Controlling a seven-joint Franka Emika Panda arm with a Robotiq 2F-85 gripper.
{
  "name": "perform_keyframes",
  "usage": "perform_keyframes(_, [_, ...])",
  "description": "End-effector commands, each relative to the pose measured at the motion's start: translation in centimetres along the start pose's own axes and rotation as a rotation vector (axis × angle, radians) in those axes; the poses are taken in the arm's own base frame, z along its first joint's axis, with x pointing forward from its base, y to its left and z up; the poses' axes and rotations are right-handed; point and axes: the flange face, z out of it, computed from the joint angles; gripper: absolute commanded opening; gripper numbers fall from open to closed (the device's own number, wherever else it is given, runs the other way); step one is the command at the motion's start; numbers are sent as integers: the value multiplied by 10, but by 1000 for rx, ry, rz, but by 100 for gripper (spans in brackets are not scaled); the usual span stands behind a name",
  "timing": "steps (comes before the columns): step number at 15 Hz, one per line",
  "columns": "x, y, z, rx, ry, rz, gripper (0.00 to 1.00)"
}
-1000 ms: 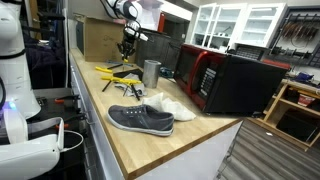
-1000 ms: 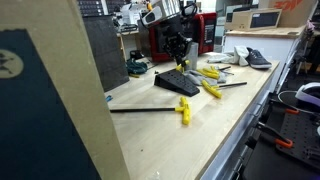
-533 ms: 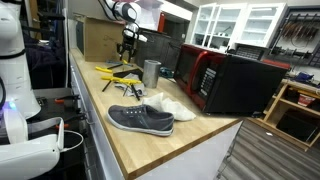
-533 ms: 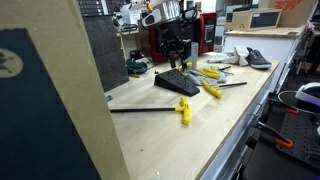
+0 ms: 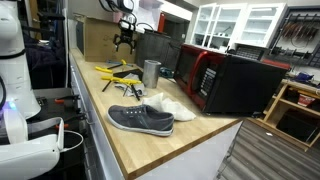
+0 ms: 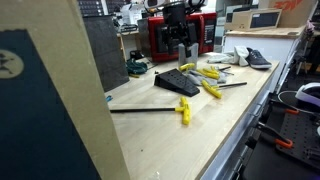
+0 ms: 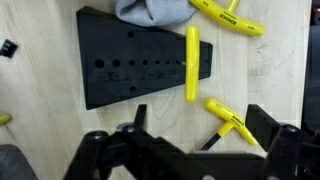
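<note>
Starting at the left of the wrist view, a small black square piece (image 7: pixel 8 47) lies on the pale wooden counter (image 7: pixel 40 90), apart from the left side of a black wedge-shaped block with rows of holes (image 7: pixel 130 55). A crumpled grey cloth (image 7: pixel 150 10) overlaps the block's far edge. A straight yellow tool handle (image 7: pixel 192 63) sits raised above the block's right end, running from the far edge towards the near edge, with nothing gripping it. Off the block's near right corner, a yellow T-shaped handle on a dark shaft (image 7: pixel 228 117) lies on the counter, close to the block but not on it. Past the block's far right corner, a long yellow handle (image 7: pixel 228 12) lies slanted on the wood.

The jaws are spread wide and empty along the block's near side. One finger (image 7: pixel 135 122) shows at the block's near edge, and the other stands out beyond the T-shaped handle.

In an exterior view, a long black rod with a yellow cross handle (image 6: pixel 184 110) lies on the counter to the left of the block and nearer the camera. The jaws hang open well above the block, touching nothing. Far to the right of the block a grey lace-up shoe (image 6: pixel 255 57) rests near the counter's end.
</note>
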Motion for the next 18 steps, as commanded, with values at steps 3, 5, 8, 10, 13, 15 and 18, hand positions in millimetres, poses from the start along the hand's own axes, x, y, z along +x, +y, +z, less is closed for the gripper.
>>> perform_keyframes(3, [-27, -34, -42, 6, 48, 234, 100])
perform_keyframes(5, [-35, -35, -49, 8, 85, 339, 100])
perform_keyframes(8, [-48, -30, -55, 15, 133, 492, 100])
perform_keyframes(10, [-58, -27, -59, 11, 152, 594, 100])
perform_keyframes(13, [-74, -26, -71, 1, 174, 746, 100])
perform_keyframes(15, [-83, -29, -82, -11, 186, 847, 100])
perform_keyframes(18, [-92, -38, -102, -35, 214, 999, 100])
